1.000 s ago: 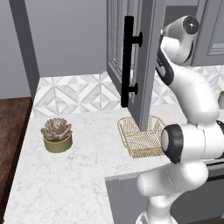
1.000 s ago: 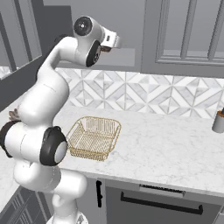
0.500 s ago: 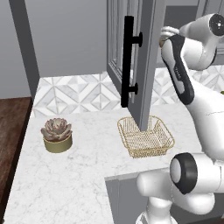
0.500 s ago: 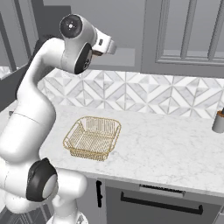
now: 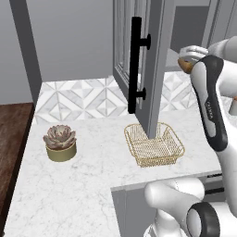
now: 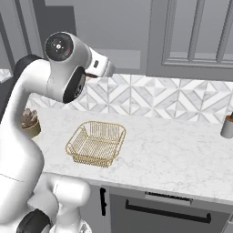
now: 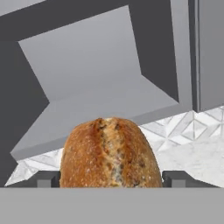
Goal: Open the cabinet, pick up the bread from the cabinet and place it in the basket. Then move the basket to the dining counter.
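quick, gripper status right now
Gripper: closed on the bread, one finger on each side of it.

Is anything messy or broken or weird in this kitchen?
Nothing is broken or spilled. The cabinet door hangs wide open over the empty basket, and the bread sits between the gripper jaws, up in the air.

Marble worktop (image 5: 83, 185) with basket (image 5: 154, 144), potted succulent (image 5: 59, 142)
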Available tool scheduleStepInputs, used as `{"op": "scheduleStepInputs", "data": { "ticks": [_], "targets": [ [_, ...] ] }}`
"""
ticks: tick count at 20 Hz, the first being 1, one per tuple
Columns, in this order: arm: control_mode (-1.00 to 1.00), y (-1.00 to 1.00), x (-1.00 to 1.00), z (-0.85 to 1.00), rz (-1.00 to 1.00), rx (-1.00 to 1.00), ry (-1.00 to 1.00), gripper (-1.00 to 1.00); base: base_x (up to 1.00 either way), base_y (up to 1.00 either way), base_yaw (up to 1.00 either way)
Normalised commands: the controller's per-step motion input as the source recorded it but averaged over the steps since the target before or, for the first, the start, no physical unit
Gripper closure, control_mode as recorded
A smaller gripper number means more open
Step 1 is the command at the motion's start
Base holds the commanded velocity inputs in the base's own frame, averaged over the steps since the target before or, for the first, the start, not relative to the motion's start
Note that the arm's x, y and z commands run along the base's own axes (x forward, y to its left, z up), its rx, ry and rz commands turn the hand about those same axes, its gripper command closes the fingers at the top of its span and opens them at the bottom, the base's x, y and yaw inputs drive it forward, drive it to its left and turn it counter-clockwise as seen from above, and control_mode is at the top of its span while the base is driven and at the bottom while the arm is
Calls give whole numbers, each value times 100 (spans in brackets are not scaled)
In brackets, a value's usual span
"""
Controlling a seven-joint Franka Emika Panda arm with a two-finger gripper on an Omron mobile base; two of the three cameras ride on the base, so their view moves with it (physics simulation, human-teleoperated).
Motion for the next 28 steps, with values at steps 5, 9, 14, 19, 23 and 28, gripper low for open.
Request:
{"op": "scheduleStepInputs", "data": {
  "ticks": [5, 9, 14, 19, 23, 28],
  "targets": [
    [-100, 4, -87, -51, 9, 0, 15, 100, 0, 0, 0],
    [-100, 0, -4, -41, 1, 6, 31, 100, 0, 0, 0],
    [-100, 2, 8, -89, 0, -1, 26, 100, 0, 0, 0],
    [-100, 0, 18, -100, 0, -6, 19, 100, 0, 0, 0],
    [-100, 0, 60, -100, 0, -1, 16, 100, 0, 0, 0],
    [-100, 1, 61, -100, 0, -2, 9, 100, 0, 0, 0]
  ]
}}
